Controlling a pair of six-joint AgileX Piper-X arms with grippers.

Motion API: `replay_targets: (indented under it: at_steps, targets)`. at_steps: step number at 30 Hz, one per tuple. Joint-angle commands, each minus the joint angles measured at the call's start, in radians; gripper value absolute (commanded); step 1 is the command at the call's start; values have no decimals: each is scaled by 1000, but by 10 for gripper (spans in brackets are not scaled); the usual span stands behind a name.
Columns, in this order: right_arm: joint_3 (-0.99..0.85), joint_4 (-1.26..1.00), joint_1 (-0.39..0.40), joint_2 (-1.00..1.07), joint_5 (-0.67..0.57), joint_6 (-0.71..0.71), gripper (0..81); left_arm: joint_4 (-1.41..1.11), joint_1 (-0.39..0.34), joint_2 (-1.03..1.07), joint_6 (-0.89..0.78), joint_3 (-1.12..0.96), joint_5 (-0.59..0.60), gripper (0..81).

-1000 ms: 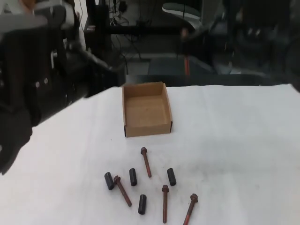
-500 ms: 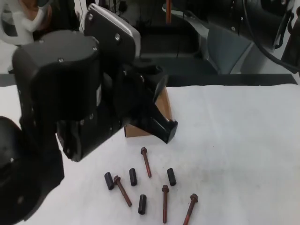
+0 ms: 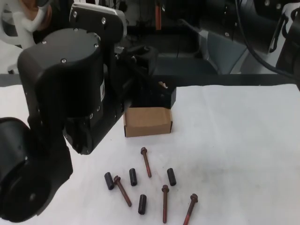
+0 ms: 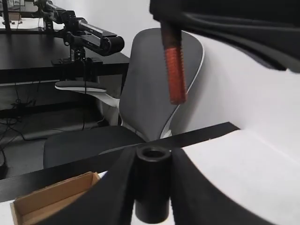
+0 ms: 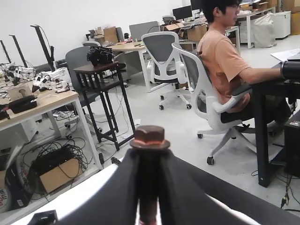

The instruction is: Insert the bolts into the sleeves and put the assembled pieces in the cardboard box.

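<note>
Holding a black sleeve (image 4: 151, 187) upright in the left gripper (image 4: 152, 164), clamped tight; pinching a bolt (image 5: 149, 138) in the right gripper (image 5: 149, 164), tip just above the bore, by the far cardboard box (image 3: 147, 123). Not yet joined; leaves four loose bolts (image 3: 146, 162) and four loose sleeves (image 3: 133, 176) near, plus boxing

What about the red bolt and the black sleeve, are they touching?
Apart. The left wrist view shows the bolt hanging clear above the sleeve, with the chair visible between them.
</note>
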Motion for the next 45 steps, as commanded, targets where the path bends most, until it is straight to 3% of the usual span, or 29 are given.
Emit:
replay_targets:
  at_steps: [1,8,15,45]
  targets:
    - [4,-21,17,-8,8,-13,4,-21,-2,-3,-50,-3,-9,17]
    - [4,-26,69,-3,88,-118,4,-29,-2,-3,-68,-3,-9,17]
    - [4,-28,75,26,144,-124,4,-51,-2,-3,-81,-3,15,17]
    - [4,-50,75,-6,144,-98,4,-3,-2,-2,-13,-3,-18,17]
